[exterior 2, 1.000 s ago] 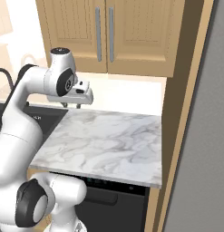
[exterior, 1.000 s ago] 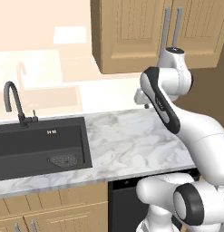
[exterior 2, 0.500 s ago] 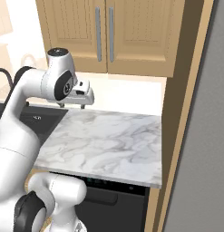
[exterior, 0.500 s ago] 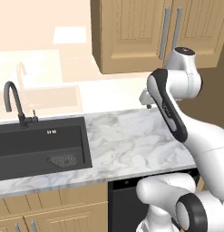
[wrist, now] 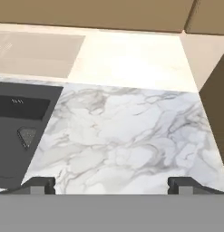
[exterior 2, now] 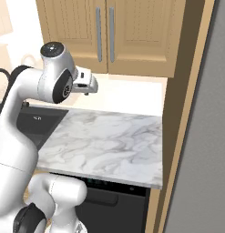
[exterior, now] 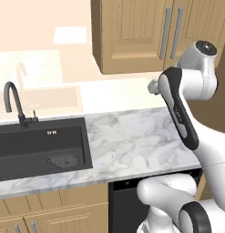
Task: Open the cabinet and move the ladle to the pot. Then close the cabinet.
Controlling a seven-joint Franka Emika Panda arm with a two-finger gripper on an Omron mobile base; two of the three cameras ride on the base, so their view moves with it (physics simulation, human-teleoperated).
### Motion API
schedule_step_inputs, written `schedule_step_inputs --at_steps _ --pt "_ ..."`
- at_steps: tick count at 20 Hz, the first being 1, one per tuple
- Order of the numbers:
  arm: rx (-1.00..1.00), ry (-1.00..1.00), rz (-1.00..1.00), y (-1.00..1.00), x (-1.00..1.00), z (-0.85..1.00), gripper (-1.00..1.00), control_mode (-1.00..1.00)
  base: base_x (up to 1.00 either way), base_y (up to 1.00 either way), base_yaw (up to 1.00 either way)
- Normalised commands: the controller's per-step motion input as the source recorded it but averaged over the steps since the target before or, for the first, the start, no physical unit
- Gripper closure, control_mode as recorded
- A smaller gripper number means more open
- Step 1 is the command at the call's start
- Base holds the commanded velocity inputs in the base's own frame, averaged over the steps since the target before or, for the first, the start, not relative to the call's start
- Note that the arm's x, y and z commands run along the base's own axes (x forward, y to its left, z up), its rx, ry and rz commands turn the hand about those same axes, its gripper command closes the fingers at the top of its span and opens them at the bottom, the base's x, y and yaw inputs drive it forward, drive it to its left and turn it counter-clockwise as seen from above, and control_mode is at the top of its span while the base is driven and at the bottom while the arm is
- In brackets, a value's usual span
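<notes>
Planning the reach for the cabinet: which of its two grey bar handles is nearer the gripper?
The left handle of the cabinet: the gripper hangs below and left of it; the right handle lies farther.

The white arm rises from its base, folds at a dark elbow and carries the wrist high. The hand (exterior 2: 88, 88) points forward and tilts down toward the right in the right base view, its two fingertips (wrist: 38, 183) spread wide apart, holding nothing.
</notes>
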Motion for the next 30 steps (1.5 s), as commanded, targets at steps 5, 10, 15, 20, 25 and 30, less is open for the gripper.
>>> schedule_step_inputs --at_steps 5,10,15,20,25,30 --pt "0.00 -0.22 0.00 -0.09 0.00 0.50 -1.00 -1.00 0.00 0.00 0.00" --pt "0.00 -0.14 0.00 -0.02 0.08 0.36 -1.00 -1.00 0.00 0.00 0.00" --pt "0.00 -0.03 0.00 -0.01 0.18 0.25 -1.00 -1.00 0.00 0.00 0.00" --pt "0.00 0.01 -0.05 -0.09 0.37 0.16 -1.00 -1.00 0.00 0.00 0.00" --pt "0.00 0.02 -0.06 -0.16 0.47 0.14 -1.00 -1.00 0.00 0.00 0.00" --pt "0.00 -0.01 0.00 -0.16 0.27 0.06 -1.00 -1.00 0.00 0.00 0.00"
